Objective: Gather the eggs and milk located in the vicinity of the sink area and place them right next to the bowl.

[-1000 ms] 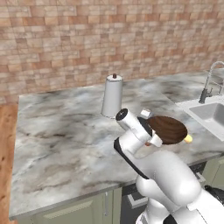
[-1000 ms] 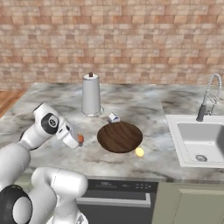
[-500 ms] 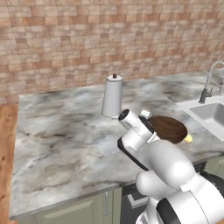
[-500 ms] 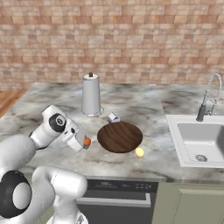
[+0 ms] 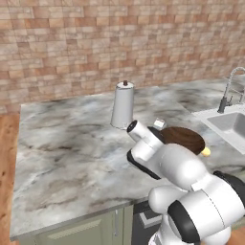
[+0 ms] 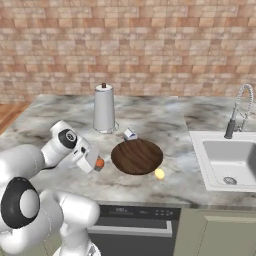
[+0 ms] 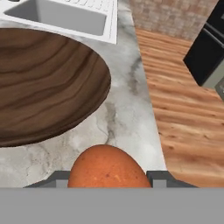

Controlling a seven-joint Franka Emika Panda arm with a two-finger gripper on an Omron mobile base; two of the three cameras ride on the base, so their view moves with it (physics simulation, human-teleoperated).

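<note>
An orange-brown egg [image 6: 100,163] is clamped in the closed gripper [image 6: 97,162], just left of the bowl [image 6: 136,156] and apparently slightly above the counter [image 6: 165,112]. The milk [image 6: 129,134] sits at the bowl's far rim.

The supporting surface is a grey-veined marble countertop [image 6: 165,112] running along a brick wall, above pale green cabinet fronts. A tall white-grey paper towel holder [image 6: 104,108] with a dark knob stands upright on the countertop towards the wall. A small white milk carton [image 6: 130,134] with blue markings rests just in front of and to the right of the paper towel holder, close to the far rim of the bowl [image 6: 137,156]. The wide, dark wooden bowl sits flat near the front edge. A small yellow egg [image 6: 159,174] lies on the marble just beside the bowl's front right rim. The pale sink [image 6: 225,157] is set into the countertop at the right, with a chrome spring faucet [image 6: 236,111] behind the basin.
</note>
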